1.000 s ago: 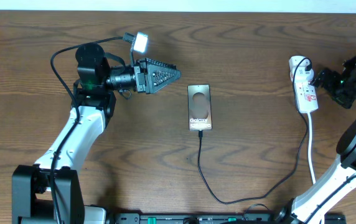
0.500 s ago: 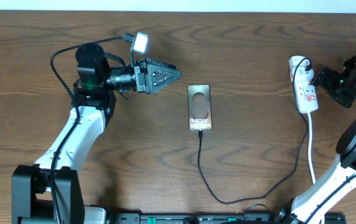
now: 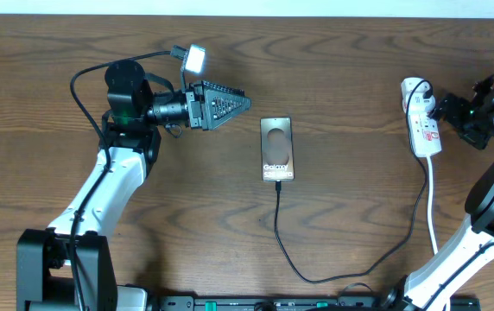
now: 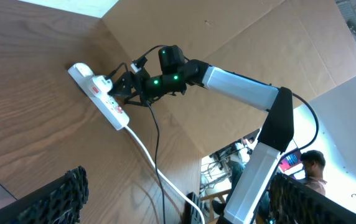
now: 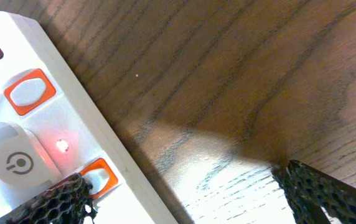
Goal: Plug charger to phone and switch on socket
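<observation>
Surface: a dark brown wood-grain table [image 3: 359, 60]. In the left wrist view a brown cardboard wall [image 4: 246, 37] stands behind it.
Right tool: the right gripper [image 3: 444, 109] is at the far right. Its black mesh fingers [image 5: 327, 190] are spread apart with nothing between them. One finger overlaps the strip's edge; I cannot tell whether it touches.
Socket: a white elongated power strip [image 3: 421, 123] lies just beside that gripper. It has orange-framed switches [image 5: 30, 92] and a small red light [image 5: 61, 145] that glows. A black plug [image 3: 423, 89] sits in its far end, and a thick white cord [image 3: 433, 207] trails to the near edge.
Left tool: the left gripper [image 3: 245, 103] points right. Its wrist view shows the fingers wide apart, holding nothing.
Phone: a flat dark grey-brown rectangular smartphone [image 3: 276, 149] lies mid-table, near the left gripper's tips but apart from them.
Charger: a thin black cable [image 3: 278, 216] meets the smartphone's near edge, then loops right towards the strip.
</observation>
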### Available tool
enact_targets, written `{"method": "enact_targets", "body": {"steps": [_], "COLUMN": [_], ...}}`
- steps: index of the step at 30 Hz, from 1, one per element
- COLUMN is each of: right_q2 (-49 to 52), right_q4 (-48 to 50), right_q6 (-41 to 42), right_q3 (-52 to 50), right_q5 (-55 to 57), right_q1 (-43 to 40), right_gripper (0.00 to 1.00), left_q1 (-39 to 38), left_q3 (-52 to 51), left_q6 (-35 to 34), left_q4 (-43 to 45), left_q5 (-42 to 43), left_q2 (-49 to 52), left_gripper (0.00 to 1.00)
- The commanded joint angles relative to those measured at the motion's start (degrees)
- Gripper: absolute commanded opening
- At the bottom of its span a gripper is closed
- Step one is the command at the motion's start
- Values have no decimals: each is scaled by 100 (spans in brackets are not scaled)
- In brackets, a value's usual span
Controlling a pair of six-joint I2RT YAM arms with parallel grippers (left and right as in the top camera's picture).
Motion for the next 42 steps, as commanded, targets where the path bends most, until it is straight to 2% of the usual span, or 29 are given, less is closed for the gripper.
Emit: {"method": "enact_targets", "body": {"steps": [1, 3, 6, 12, 18, 42], "right_q2": [240, 214, 96, -354, -748, -739], "right_q4": [-155, -219, -568, -1370, -1694, -1744], "right_q6": [-120, -120, -125, -212, -210, -208], "right_q3": [-138, -70, 195, 815, 868, 837], "right_q5": [-157, -144, -144, -103, -57, -59], "right_q1": [275, 234, 129, -72, -107, -103], "right_gripper": [98, 95, 99, 99, 99, 99], "left_q1": [-2, -2, -2, -2, -2, -2], "left_q3": [96, 96, 96, 96, 96, 96], "left_q6": [122, 122, 122, 122, 122, 122], "left_q4": [39, 39, 39, 39, 39, 39], "left_q5": [33, 31, 33, 33, 33, 33], "left_q2": [-94, -94, -94, -94, -94, -94], "left_gripper": [94, 93, 93, 93, 93, 94]}}
